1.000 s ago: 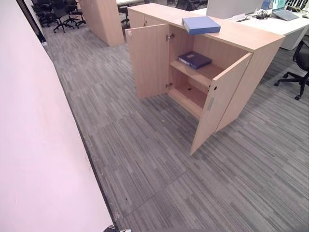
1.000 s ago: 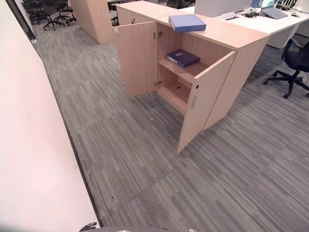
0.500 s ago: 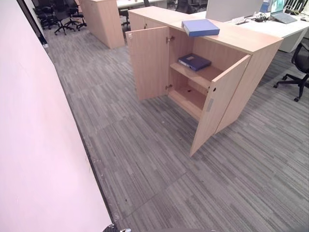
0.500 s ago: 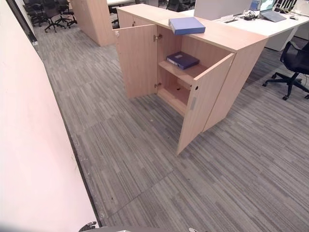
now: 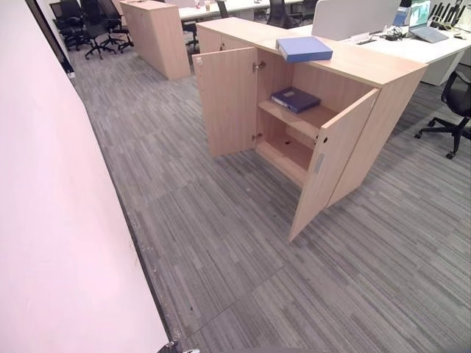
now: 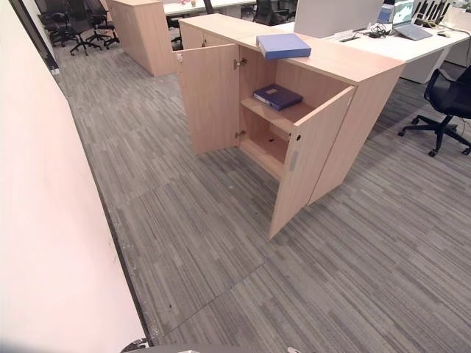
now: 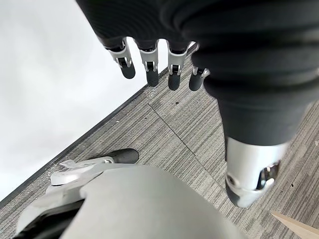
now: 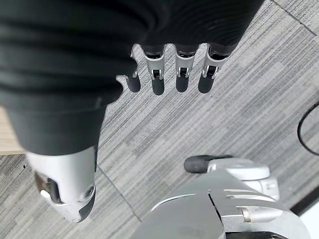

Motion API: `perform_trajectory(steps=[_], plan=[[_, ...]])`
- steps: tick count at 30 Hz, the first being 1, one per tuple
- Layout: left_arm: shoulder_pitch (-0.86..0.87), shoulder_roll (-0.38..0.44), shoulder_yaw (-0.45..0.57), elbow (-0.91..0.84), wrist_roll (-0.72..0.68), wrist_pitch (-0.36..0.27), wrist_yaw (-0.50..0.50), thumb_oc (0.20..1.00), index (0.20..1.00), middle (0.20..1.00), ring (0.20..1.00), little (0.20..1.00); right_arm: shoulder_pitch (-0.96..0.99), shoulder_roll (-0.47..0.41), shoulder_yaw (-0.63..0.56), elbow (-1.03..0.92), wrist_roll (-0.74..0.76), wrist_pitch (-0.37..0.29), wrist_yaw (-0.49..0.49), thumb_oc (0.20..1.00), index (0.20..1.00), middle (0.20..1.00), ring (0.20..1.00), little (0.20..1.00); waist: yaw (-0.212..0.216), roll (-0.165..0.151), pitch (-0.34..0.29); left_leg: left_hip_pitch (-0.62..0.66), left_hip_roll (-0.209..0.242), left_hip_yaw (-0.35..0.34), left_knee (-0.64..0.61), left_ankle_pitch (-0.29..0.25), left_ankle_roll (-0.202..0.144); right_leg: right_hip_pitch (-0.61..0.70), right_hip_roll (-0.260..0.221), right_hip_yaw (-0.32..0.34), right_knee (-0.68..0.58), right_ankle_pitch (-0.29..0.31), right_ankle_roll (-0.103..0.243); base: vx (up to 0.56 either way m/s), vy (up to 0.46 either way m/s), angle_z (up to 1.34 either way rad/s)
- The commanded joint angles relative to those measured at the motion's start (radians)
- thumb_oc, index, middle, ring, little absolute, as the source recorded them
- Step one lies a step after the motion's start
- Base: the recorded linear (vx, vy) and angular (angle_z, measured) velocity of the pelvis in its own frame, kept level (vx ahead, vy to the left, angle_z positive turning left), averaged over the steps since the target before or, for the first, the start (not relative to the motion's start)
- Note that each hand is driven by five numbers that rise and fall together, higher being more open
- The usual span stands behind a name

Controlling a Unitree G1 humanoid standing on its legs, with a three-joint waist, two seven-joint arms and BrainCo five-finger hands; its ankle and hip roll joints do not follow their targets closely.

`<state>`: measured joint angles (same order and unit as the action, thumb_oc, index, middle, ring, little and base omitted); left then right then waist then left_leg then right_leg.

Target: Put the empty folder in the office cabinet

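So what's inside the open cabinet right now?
A dark blue folder lies flat on the upper shelf of the cabinet. The bottom compartment looks empty where visible; the open right door hides part of it. A lighter blue folder lies on top.

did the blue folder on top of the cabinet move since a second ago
No. The folder lies at the same spot on the cabinet top above the open doors; the whole view shifted, so the camera moved.

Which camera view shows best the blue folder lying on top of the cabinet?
The right eye view: the blue folder lies whole on the cabinet top, nearer the picture's middle. The left eye view shows it equally whole. The wrist views show carpet past each hand.
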<state>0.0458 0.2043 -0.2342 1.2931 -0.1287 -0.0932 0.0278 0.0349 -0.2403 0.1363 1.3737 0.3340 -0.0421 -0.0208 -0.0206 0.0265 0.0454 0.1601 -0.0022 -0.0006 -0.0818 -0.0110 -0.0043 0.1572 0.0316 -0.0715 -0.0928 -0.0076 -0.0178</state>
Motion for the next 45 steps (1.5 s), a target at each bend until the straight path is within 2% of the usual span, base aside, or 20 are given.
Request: perform_trajectory(steps=[1,4,7,9,11,12,13,15,19,20,23,26,27,29,32,33,35,38,41,45], plan=[[-0.034,-0.007,0.012,0.043,0.022,-0.027,-0.002,1.000,1.000,1.000,1.000,1.000,-0.029,-0.006,0.024,0.032,0.007,-0.021,-0.002,1.000,1.000,1.000,1.000,1.000,-0.010,-0.022,-0.007,-0.042,-0.035,-0.010,-0.006,-0.025,0.012,-0.007,-0.014,-0.015,0.017,-0.064,0.077,0.00,0.000,0.00],[-0.044,0.005,0.034,0.046,-0.007,-0.026,0.017,1.000,1.000,1.000,1.000,1.000,-0.048,-0.005,0.032,0.032,-0.012,-0.018,-0.006,1.000,1.000,1.000,1.000,1.000,0.001,-0.033,0.022,-0.074,-0.026,-0.016,0.033,-0.019,0.005,-0.029,-0.017,-0.028,0.051,-0.078,0.068,-0.06,-0.061,0.05],[-0.072,0.014,0.053,0.027,-0.069,-0.037,0.030,1.000,1.000,1.000,1.000,1.000,-0.068,-0.016,0.027,0.031,-0.006,-0.018,-0.013,1.000,1.000,1.000,1.000,1.000,0.019,-0.063,0.094,-0.296,-0.006,0.065,0.354,-0.043,-0.036,-0.052,-0.043,-0.077,0.081,-0.084,0.047,-0.21,-0.114,0.55],[-0.077,0.017,0.075,0.017,-0.107,-0.043,0.041,1.000,1.000,1.000,1.000,1.000,-0.071,-0.022,0.026,0.040,-0.014,-0.016,-0.020,1.000,1.000,1.000,1.000,1.000,0.020,-0.073,0.096,-0.352,0.022,0.087,0.431,-0.032,-0.034,-0.038,-0.046,-0.103,0.060,-0.081,0.044,0.03,-0.047,0.61],[-0.078,0.022,0.094,0.006,-0.135,-0.052,0.053,1.000,1.000,1.000,1.000,1.000,-0.076,-0.030,0.020,0.036,-0.013,-0.013,-0.026,1.000,1.000,1.000,1.000,1.000,0.026,-0.084,0.091,-0.358,0.094,0.106,0.359,0.000,-0.036,-0.024,-0.060,-0.129,0.050,-0.086,0.053,0.10,0.040,0.47],[-0.078,0.022,0.094,0.006,-0.136,-0.052,0.053,1.000,1.000,1.000,1.000,1.000,-0.076,-0.030,0.020,0.036,-0.013,-0.013,-0.026,1.000,1.000,1.000,1.000,1.000,0.026,-0.085,0.092,-0.355,0.093,0.107,0.355,0.001,-0.036,-0.022,-0.061,-0.129,0.050,-0.086,0.053,0.19,0.110,0.44],[-0.072,0.024,0.104,0.004,-0.151,-0.055,0.060,1.000,1.000,1.000,1.000,1.000,-0.077,-0.037,0.019,0.027,-0.020,-0.016,-0.030,1.000,1.000,1.000,1.000,1.000,0.033,-0.076,0.079,-0.326,0.146,0.077,0.222,0.071,-0.056,-0.014,-0.059,-0.134,0.049,-0.101,0.062,0.11,0.075,0.26],[-0.071,0.023,0.108,0.006,-0.154,-0.058,0.067,1.000,1.000,1.000,1.000,1.000,-0.076,-0.040,0.018,0.025,-0.024,-0.017,-0.033,1.000,1.000,1.000,1.000,1.000,0.034,-0.069,0.074,-0.315,0.179,0.068,0.130,0.112,-0.073,-0.007,-0.061,-0.132,0.052,-0.117,0.067,0.15,0.142,0.14],[-0.069,0.007,0.109,0.013,-0.163,-0.055,0.075,1.000,1.000,1.000,1.000,1.000,-0.063,-0.047,-0.018,0.026,-0.015,-0.016,-0.041,1.000,1.000,1.000,1.000,1.000,0.029,-0.041,0.058,-0.305,0.272,0.227,0.027,0.163,-0.110,0.029,-0.093,-0.171,0.069,-0.152,0.085,0.25,0.277,0.32],[-0.058,0.006,0.105,0.020,-0.143,-0.051,0.072,1.000,1.000,1.000,1.000,1.000,-0.047,-0.042,-0.028,0.037,-0.021,-0.007,-0.038,1.000,1.000,1.000,1.000,1.000,0.028,-0.019,0.035,-0.305,0.254,0.205,0.045,0.175,-0.115,0.048,-0.123,-0.186,0.081,-0.157,0.098,0.24,0.354,0.48],[-0.050,0.006,0.109,0.036,-0.138,-0.050,0.067,1.000,1.000,1.000,1.000,1.000,-0.037,-0.035,-0.037,0.045,-0.021,0.000,-0.028,1.000,1.000,1.000,1.000,1.000,0.027,-0.018,0.022,-0.314,0.216,0.190,0.084,0.154,-0.108,0.059,-0.175,-0.194,0.097,-0.151,0.115,0.22,0.268,0.10],[-0.042,0.014,0.142,0.051,-0.151,-0.046,0.066,1.000,1.000,1.000,1.000,1.000,-0.035,-0.020,-0.058,0.050,-0.011,0.010,-0.020,1.000,1.000,1.000,1.000,1.000,0.040,-0.027,0.006,-0.301,0.133,0.200,0.126,0.086,-0.056,0.043,-0.272,-0.186,0.166,-0.100,0.153,0.31,0.407,-0.12],[-0.042,0.015,0.142,0.051,-0.151,-0.046,0.066,1.000,1.000,1.000,1.000,1.000,-0.035,-0.019,-0.058,0.050,-0.011,0.010,-0.020,1.000,1.000,1.000,1.000,1.000,0.041,-0.028,0.006,-0.301,0.132,0.200,0.126,0.086,-0.056,0.043,-0.273,-0.186,0.166,-0.100,0.153,0.21,0.385,0.18],[-0.043,0.024,0.139,0.054,-0.132,-0.043,0.061,1.000,1.000,1.000,1.000,1.000,-0.039,-0.021,-0.064,0.037,-0.014,0.011,-0.019,1.000,1.000,1.000,1.000,1.000,0.039,-0.024,0.012,-0.260,0.040,0.197,0.117,0.034,0.009,-0.033,-0.359,-0.168,0.358,0.022,0.146,0.18,0.409,0.33],[-0.046,0.031,0.131,0.050,-0.121,-0.036,0.058,1.000,1.000,1.000,1.000,1.000,-0.046,-0.022,-0.054,0.027,-0.012,0.011,-0.019,1.000,1.000,1.000,1.000,1.000,0.030,-0.022,0.035,-0.211,-0.011,0.184,0.107,-0.007,0.040,-0.087,-0.409,-0.144,0.514,0.100,0.135,0.16,0.307,0.32],[-0.049,0.037,0.126,0.047,-0.117,-0.035,0.057,1.000,1.000,1.000,1.000,1.000,-0.048,-0.021,-0.050,0.019,-0.014,0.009,-0.020,1.000,1.000,1.000,1.000,1.000,0.022,-0.017,0.047,-0.199,-0.024,0.178,0.104,-0.014,0.053,-0.119,-0.408,-0.129,0.577,0.131,0.131,0.18,0.310,0.27],[-0.047,0.044,0.121,0.043,-0.105,-0.034,0.053,1.000,1.000,1.000,1.000,1.000,-0.053,-0.016,-0.029,0.010,-0.013,0.006,-0.016,1.000,1.000,1.000,1.000,1.000,-0.002,0.010,0.066,-0.168,-0.015,0.154,0.084,-0.007,0.062,-0.214,-0.313,-0.100,0.635,0.041,0.085,0.17,0.179,0.63],[-0.055,0.048,0.116,0.036,-0.110,-0.038,0.050,1.000,1.000,1.000,1.000,1.000,-0.065,-0.018,-0.011,0.004,0.000,-0.003,-0.015,1.000,1.000,1.000,1.000,1.000,-0.025,0.024,0.091,-0.124,-0.013,0.125,0.062,-0.009,0.054,-0.280,-0.195,-0.104,0.551,-0.063,0.070,0.17,0.039,0.52],[-0.058,0.040,0.100,0.040,-0.094,-0.039,0.048,1.000,1.000,1.000,1.000,1.000,-0.074,-0.022,-0.003,0.010,0.012,-0.006,-0.016,1.000,1.000,1.000,1.000,1.000,-0.051,0.001,0.098,-0.075,-0.040,0.083,0.043,-0.035,0.049,-0.318,-0.079,-0.038,0.342,-0.031,0.097,0.25,-0.060,0.28],[-0.056,0.032,0.097,0.050,-0.081,-0.039,0.046,1.000,1.000,1.000,1.000,1.000,-0.060,-0.029,-0.008,0.020,0.006,-0.003,-0.015,1.000,1.000,1.000,1.000,1.000,-0.061,-0.020,0.092,-0.021,-0.061,0.051,0.029,-0.069,0.051,-0.340,-0.043,-0.057,0.212,0.040,0.114,0.29,-0.098,0.23]])
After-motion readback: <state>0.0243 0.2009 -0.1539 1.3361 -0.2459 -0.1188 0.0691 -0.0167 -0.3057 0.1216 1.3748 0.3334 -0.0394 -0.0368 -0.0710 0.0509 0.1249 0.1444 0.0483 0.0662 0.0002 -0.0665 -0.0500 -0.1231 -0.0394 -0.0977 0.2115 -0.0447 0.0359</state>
